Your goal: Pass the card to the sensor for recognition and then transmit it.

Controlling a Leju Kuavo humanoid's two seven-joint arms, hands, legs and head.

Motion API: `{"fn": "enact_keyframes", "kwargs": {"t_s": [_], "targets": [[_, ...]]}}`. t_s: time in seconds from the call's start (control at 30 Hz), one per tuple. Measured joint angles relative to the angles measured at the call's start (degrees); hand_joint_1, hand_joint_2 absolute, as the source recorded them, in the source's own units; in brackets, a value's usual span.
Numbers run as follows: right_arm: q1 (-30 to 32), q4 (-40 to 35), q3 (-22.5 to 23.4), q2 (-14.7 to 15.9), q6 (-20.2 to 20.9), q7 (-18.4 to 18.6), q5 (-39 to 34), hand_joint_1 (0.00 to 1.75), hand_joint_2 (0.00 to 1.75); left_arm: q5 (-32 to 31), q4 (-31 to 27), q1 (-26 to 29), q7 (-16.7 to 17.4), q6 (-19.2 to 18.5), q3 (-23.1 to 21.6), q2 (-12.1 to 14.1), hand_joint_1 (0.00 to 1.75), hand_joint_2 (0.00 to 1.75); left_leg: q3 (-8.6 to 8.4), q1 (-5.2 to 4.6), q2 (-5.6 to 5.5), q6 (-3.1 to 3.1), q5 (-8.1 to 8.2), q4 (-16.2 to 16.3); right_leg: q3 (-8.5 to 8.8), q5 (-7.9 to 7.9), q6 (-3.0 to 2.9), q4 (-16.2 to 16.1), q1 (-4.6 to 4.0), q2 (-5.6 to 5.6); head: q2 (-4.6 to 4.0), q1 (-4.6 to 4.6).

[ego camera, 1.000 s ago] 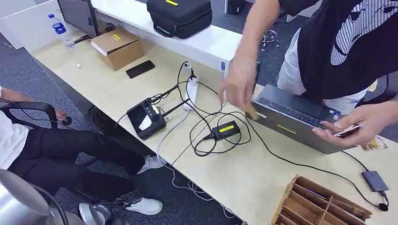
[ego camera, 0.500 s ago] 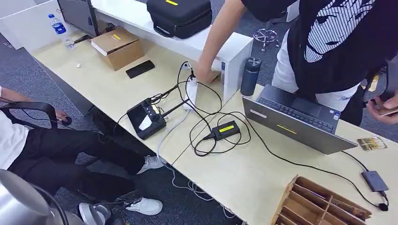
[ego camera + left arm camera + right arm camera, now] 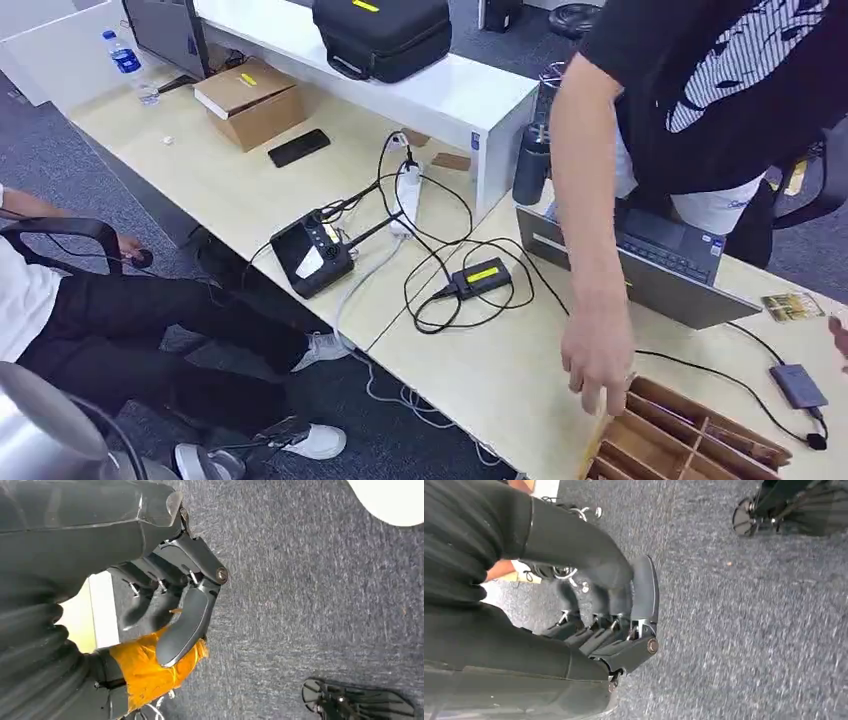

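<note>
card [image 3: 792,306] flat, long axis across table [image 3: 500,380]

A person's forearm [image 3: 590,200] reaches down across the counter [image 3: 500,385] to the wooden organizer [image 3: 690,435], barring the way to the laptop [image 3: 650,270], while looped cables [image 3: 440,270] clutter the middle and bare counter lies open just beside them.

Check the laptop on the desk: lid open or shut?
Open. The laptop shows its keyboard, lid tilted back, with a person's arm reaching across it.
</note>
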State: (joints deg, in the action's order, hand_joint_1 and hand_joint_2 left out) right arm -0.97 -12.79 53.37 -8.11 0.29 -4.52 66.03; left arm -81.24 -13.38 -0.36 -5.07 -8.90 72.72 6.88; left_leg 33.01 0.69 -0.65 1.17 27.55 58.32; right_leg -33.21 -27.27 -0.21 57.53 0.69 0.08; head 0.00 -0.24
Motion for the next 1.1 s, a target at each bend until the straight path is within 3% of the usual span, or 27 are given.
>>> {"fn": "enact_keyframes", "kwargs": {"t_s": [0.03, 0.07, 0.1, 0.13, 0.77, 0.8, 0.83, 0.87, 0.9, 1.0, 1.1], "targets": [[0.0, 0.0, 0.0, -0.1, 0.1, 0.0, 0.0, 1.75, 1.75, 0.0, 0.0, 0.0, 0.0, 0.0, 0.1, -0.1, 1.66, 1.75, 0.0, -0.01, 0.0, 0.0, 0.0, 0.0, 0.0, 0.0, 0.0, 0.0, 0.01, 0.0, 0.0, -0.04], [0.0, 0.0, 0.0, -0.1, 0.1, 0.0, 0.0, 1.48, 1.75, 0.0, 0.0, 0.0, 0.0, 0.1, 0.1, -0.1, 1.66, 1.75, 0.0, -0.02, 0.0, 0.0, 0.0, 0.0, 0.01, 0.0, 0.01, 0.0, 0.01, 0.0, 0.0, -0.02], [0.0, -0.1, 0.0, -0.1, 0.1, -0.1, 0.1, 0.24, 1.75, 0.0, 0.0, 0.0, 0.0, 0.1, 0.2, -0.2, 1.54, 1.75, 0.0, -0.04, 0.0, 0.0, 0.0, 0.0, 0.01, 0.01, 0.01, 0.0, 0.02, 0.0, 0.0, -0.02], [0.0, -0.1, 0.0, -0.2, 0.2, -0.1, 0.1, 0.0, 1.75, 0.0, 0.0, 0.0, 0.0, 0.1, 0.2, -0.2, 0.03, 1.75, 0.0, -0.05, 0.0, -0.01, 0.0, 0.0, 0.01, 0.01, 0.01, 0.0, 0.02, 0.0, 0.0, -0.02], [0.0, -0.4, 0.0, -0.6, 0.2, 0.6, 1.0, 0.0, 1.75, -0.4, 0.0, 0.0, 0.9, 0.6, 1.0, -0.4, 0.0, 1.75, -0.02, -0.02, 0.0, 0.0, 0.0, 0.0, 0.01, 0.0, 0.0, 0.0, 0.03, 0.0, 0.0, -0.02], [0.0, -0.4, 0.0, -0.6, 0.2, 0.7, 1.1, 0.0, 1.75, -0.4, 0.0, 0.0, 0.9, 0.6, 1.0, -0.5, 0.19, 1.75, -0.02, -0.02, 0.0, 0.0, 0.0, 0.0, 0.01, 0.01, 0.0, 0.0, 0.03, 0.0, 0.0, -0.04], [0.0, -0.4, 0.0, -0.7, 0.2, 0.7, 1.1, 0.52, 1.75, -0.4, 0.0, 0.0, 0.9, 0.6, 1.0, -0.5, 1.59, 1.75, -0.02, -0.02, 0.0, 0.0, 0.0, 0.0, 0.01, 0.01, 0.0, 0.0, 0.03, 0.0, 0.0, -0.04], [0.0, -0.4, 0.0, -0.7, 0.3, 0.7, 1.1, 0.52, 1.75, -0.4, 0.0, 0.0, 0.9, 0.6, 1.0, -0.5, 1.59, 1.75, -0.02, -0.02, 0.0, 0.0, 0.0, 0.0, 0.01, 0.0, 0.0, 0.0, 0.03, 0.0, 0.0, -0.02], [0.0, -0.4, 0.0, -0.7, 0.5, 0.7, 1.2, 1.38, 1.75, -0.4, 0.0, 0.0, 0.8, 0.5, 1.0, -0.5, 1.75, 1.75, -0.02, -0.02, 0.0, 0.0, 0.0, 0.0, 0.01, 0.01, 0.0, 0.0, 0.03, 0.0, 0.0, -0.04], [0.0, -0.4, 0.0, -0.7, 0.7, 0.2, 1.4, 1.69, 1.75, -0.5, 0.0, 0.0, 0.7, 0.4, 1.0, -0.5, 1.75, 1.75, -0.02, -0.02, 0.0, 0.0, 0.0, 0.0, 0.01, 0.0, 0.0, 0.0, 0.03, 0.0, 0.0, -0.04], [0.0, -0.4, 0.1, -0.7, 0.9, 0.0, 2.0, 1.69, 1.75, -0.5, 0.0, 0.0, 0.5, 0.2, 1.1, -0.4, 1.75, 1.75, -0.02, -0.02, 0.0, 0.0, 0.0, 0.0, 0.01, 0.0, 0.0, 0.0, 0.03, 0.0, 0.0, -0.02]]}}
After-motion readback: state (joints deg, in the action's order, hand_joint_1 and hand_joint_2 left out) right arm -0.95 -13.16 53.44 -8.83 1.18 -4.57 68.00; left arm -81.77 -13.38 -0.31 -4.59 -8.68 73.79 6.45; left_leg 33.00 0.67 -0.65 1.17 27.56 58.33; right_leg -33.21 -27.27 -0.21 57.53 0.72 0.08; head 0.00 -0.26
